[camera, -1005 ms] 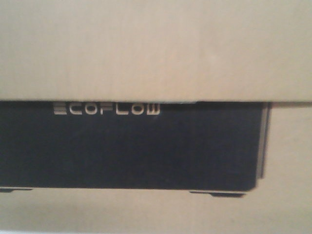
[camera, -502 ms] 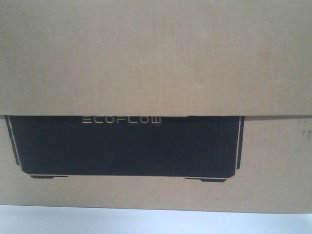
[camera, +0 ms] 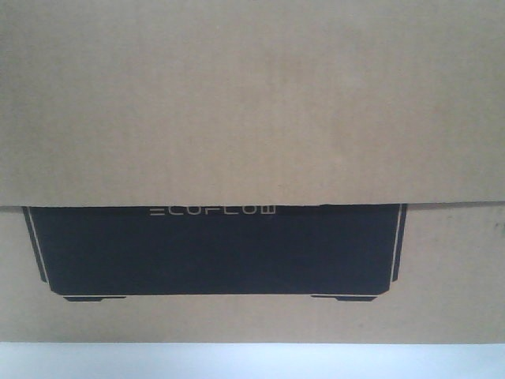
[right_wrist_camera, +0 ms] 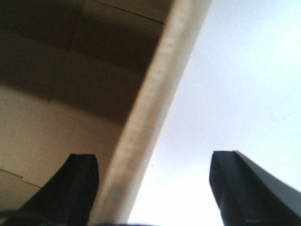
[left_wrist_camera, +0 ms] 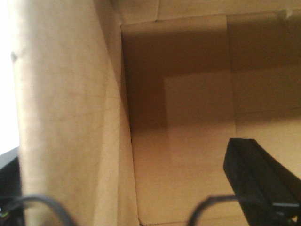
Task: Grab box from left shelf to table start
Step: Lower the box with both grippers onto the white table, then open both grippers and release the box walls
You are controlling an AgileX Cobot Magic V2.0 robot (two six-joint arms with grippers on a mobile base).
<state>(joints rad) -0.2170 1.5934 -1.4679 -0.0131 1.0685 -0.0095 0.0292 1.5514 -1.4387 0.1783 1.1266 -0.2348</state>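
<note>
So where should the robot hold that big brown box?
By its thin upright side walls, from above. The box is open-topped and too wide to pinch whole. The right gripper already has one finger inside and one outside a wall; the left gripper's visible finger sits inside by the opposite wall.

Brown corrugated cardboard box (left_wrist_camera: 188, 141) seen from above, open interior bare, one black left gripper finger (left_wrist_camera: 256, 176) inside it, near wall edge (left_wrist_camera: 66, 117) at left.
</note>
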